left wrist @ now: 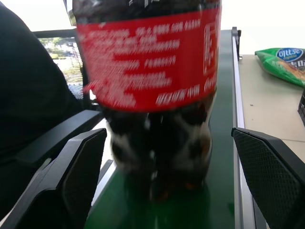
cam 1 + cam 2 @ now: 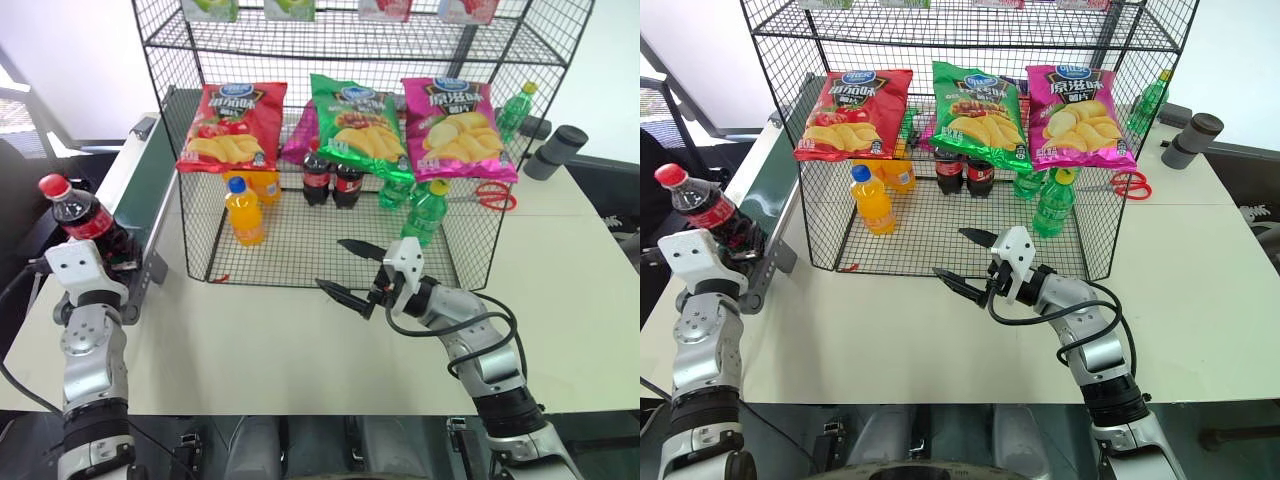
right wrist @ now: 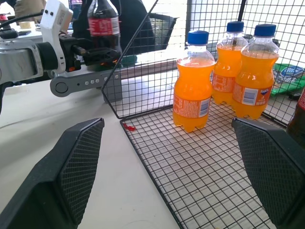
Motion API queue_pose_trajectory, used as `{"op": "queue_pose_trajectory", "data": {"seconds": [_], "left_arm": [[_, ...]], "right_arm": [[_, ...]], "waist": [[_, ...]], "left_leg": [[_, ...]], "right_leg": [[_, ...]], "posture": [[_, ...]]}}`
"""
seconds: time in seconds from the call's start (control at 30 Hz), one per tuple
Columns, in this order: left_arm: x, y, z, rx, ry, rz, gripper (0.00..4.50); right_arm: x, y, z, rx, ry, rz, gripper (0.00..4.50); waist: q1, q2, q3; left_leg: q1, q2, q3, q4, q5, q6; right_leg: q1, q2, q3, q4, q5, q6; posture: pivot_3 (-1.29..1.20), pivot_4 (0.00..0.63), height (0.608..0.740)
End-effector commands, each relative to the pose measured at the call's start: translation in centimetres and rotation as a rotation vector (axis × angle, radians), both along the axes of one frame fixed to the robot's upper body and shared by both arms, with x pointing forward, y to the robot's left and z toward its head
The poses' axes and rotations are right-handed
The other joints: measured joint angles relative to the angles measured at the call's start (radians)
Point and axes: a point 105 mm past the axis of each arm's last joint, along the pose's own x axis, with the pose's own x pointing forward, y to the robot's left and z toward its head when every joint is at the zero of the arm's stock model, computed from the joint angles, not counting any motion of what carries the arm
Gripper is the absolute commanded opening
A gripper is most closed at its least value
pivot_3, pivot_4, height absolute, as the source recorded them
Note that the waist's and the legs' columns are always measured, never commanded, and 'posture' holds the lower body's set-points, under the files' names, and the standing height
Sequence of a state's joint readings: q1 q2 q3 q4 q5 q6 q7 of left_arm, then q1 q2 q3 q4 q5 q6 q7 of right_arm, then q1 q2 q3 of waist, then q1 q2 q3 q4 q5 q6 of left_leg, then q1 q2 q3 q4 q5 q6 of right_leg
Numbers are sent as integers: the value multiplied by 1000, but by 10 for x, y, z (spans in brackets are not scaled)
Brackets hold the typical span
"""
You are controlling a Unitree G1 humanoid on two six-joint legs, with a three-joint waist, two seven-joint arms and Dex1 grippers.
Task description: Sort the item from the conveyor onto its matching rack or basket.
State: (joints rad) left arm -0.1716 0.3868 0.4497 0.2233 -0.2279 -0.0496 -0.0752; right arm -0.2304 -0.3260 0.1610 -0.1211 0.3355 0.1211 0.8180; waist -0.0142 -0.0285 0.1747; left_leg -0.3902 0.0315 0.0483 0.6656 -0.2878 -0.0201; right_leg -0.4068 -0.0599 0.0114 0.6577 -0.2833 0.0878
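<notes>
The item, a cola bottle [image 2: 88, 218] with a red cap and red label, stands at the near end of the conveyor [image 2: 150, 180]. My left gripper [image 2: 112, 252] is open around its lower part. In the left wrist view the bottle [image 1: 152, 86] stands on the green belt [image 1: 224, 143], and there is a gap between it and each of the fingers [image 1: 76, 167]. My right gripper [image 2: 330, 264] hovers open and empty over the table, just in front of the rack [image 2: 330, 40]. It faces the rack's low mesh tier [image 3: 200, 162], where orange soda bottles [image 3: 191, 95] stand.
The rack's bottom tier also holds two cola bottles [image 2: 330, 180] and green bottles [image 2: 425, 210]. Three chip bags [image 2: 355, 120] lie on the tier above. Behind the rack on the right are red scissors [image 2: 490, 195], a grey cylinder [image 2: 555, 150] and another green bottle [image 2: 512, 110].
</notes>
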Motion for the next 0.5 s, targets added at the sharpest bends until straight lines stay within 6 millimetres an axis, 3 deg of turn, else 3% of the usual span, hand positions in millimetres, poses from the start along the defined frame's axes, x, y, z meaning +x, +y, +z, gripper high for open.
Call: {"op": "queue_pose_trajectory", "data": {"seconds": [0.03, 0.1, 0.2, 0.27, 0.33, 0.43, 0.5], "left_arm": [[-4, 9, 18, 37, -58, 33, 4500], [-4, 8, 18, 26, -66, 29, 4500], [-4, 7, 19, 33, -66, 26, 3695], [-4, 8, 22, 49, -66, 28, 2900], [-5, 8, 28, 61, -82, 13, 2865], [-12, 7, 62, 117, -173, -49, 2865], [-16, 6, 74, 131, -198, -88, 2865]], "right_arm": [[-5, 4, 11, 19, -47, 17, 4451], [-5, 4, 11, 19, -46, 18, 4451], [-5, 5, 11, 17, -47, 20, 4500], [-5, 5, 11, 16, -48, 20, 4500], [-5, 5, 11, 16, -49, 18, 4500], [-4, 3, 14, 13, -56, 14, 4500], [-4, 2, 16, 12, -59, 12, 4500]], "waist": [[0, 0, 0], [0, 0, 0], [3, 0, 0], [2, 0, 0], [2, 0, 0], [0, -2, 0], [-1, -4, 0]], "left_leg": [[0, 0, 0, 0, 0, 0], [0, 0, 0, 0, 0, 0], [0, 0, 0, 0, 0, 0], [0, 0, 0, 0, 0, 0], [0, 0, 0, 0, 0, 0], [0, 0, 0, 0, 0, 0], [-2, 0, -1, 0, 0, 0]], "right_leg": [[0, 0, 0, 0, 0, 0], [0, 0, 0, 0, 0, 0], [0, 0, 0, 0, 0, 0], [0, -1, 0, 0, 0, 0], [0, -1, 0, 0, 0, 0], [0, -1, -1, 0, 0, 0], [-1, -1, -1, 0, 0, 0]], "posture": [[0, 150, 740], [0, 150, 740], [0, 150, 740], [0, 150, 740], [0, 150, 740], [0, 150, 740], [0, 150, 740]]}}
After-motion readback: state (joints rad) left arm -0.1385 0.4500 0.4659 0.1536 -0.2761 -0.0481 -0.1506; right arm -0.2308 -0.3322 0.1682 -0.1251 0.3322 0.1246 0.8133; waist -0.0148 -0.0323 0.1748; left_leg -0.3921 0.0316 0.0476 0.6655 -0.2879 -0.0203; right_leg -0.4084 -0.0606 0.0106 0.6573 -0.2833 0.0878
